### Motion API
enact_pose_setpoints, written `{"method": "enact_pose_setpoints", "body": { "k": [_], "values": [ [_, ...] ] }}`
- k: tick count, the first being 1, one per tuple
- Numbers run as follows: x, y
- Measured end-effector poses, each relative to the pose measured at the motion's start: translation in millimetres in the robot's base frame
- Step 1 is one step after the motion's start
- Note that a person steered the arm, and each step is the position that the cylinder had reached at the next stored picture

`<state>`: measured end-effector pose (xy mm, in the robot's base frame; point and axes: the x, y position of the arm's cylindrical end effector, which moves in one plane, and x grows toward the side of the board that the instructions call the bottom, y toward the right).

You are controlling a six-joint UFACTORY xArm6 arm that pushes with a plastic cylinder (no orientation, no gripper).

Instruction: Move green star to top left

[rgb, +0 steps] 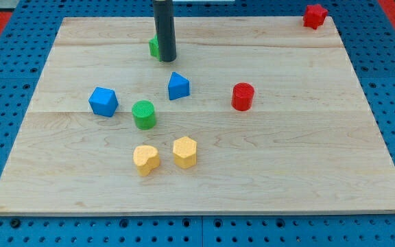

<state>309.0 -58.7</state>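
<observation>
The green star (154, 46) lies near the view's top, left of centre, mostly hidden behind my rod; only its left edge shows. My tip (166, 59) rests on the board right against the star's right side. The board's top left corner (67, 24) lies well to the left of the star.
A blue triangular block (178, 86), a blue cube and a green cylinder (144, 114) lie below the tip. A red cylinder (243, 97) is at centre right, a red star (314, 16) at the top right. A yellow heart (146, 159) and a yellow hexagon (184, 151) sit lower down.
</observation>
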Motion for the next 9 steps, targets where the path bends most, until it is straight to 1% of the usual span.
{"method": "enact_pose_setpoints", "body": {
  "k": [2, 3, 5, 8, 9],
  "values": [
    [0, 0],
    [0, 22],
    [-10, 35],
    [-16, -26],
    [-17, -8]
  ]
}}
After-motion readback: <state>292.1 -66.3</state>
